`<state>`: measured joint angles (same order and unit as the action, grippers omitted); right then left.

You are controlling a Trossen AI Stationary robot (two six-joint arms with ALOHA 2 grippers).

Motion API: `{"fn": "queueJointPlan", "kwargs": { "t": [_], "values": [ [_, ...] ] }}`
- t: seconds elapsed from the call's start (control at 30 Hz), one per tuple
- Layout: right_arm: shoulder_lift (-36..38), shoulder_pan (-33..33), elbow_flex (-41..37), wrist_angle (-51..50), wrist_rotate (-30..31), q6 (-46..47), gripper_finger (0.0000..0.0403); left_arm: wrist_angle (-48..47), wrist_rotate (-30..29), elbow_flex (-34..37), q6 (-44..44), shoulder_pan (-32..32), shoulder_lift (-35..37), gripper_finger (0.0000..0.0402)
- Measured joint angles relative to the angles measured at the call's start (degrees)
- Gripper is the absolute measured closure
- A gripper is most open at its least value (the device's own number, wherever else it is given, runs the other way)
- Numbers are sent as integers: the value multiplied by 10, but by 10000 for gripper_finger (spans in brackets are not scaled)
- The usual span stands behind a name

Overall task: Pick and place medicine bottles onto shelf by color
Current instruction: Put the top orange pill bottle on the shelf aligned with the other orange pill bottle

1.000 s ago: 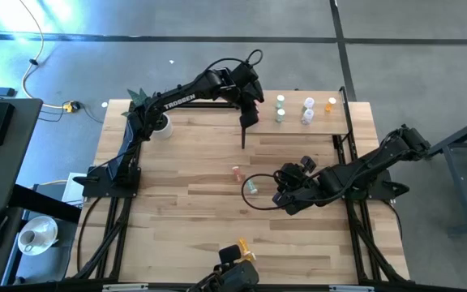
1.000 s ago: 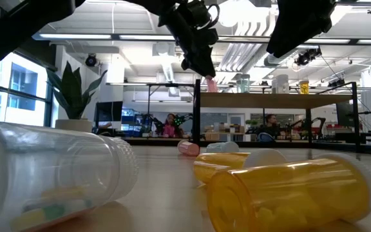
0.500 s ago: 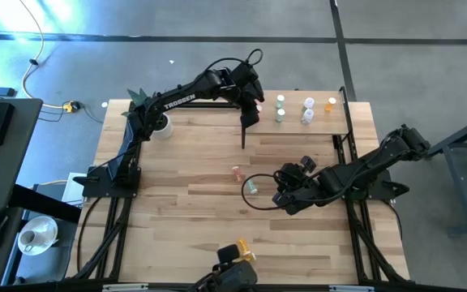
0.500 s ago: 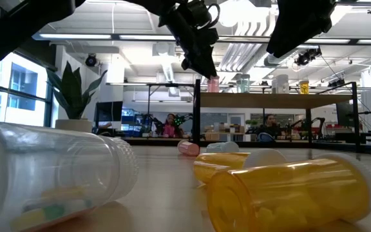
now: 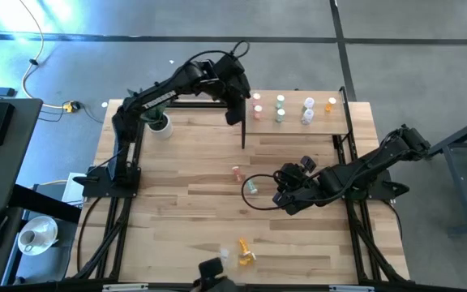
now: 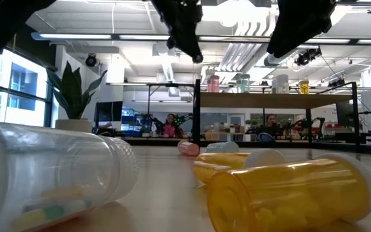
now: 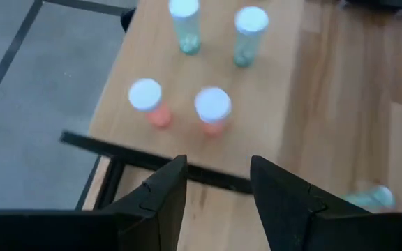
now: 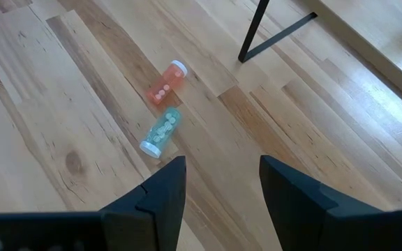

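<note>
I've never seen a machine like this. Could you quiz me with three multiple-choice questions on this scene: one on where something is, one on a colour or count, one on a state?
1. Where do the red bottle and the green bottle on the table lie?
A. On the shelf
B. Side by side on the table near the right pincer
C. Inside the plant pot

2. How many red bottles stand on the shelf in the left wrist view?
A. Two
B. Five
C. None

3. What is the left pincer doing?
A. Clamping a red bottle
B. Open and empty, above the shelf's edge
C. Pressed flat on the table

Answers: 1 B, the right wrist view shows both lying beside each other ahead of the right pincer. 2 A, two white-capped red bottles stand upright nearest the pincer. 3 B, nothing shows between its fingers.
</note>
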<state>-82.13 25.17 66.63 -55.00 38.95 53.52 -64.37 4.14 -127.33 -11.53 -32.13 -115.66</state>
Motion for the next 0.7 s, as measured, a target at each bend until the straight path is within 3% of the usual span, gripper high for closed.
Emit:
{"fn": "queueJointPlan", "kwargs": {
  "t": [0.3, 0.47, 0.7],
  "values": [
    [0, 1, 0, 0, -6, -20, 230, -77, 2, 38, 18, 54, 48, 252],
    [0, 6, 0, 0, -13, -27, 230, -50, 3, 136, 19, 102, 65, 252],
    [0, 22, 0, 0, -16, -41, 230, 60, 1, 322, 25, 170, 114, 252]
  ]
}}
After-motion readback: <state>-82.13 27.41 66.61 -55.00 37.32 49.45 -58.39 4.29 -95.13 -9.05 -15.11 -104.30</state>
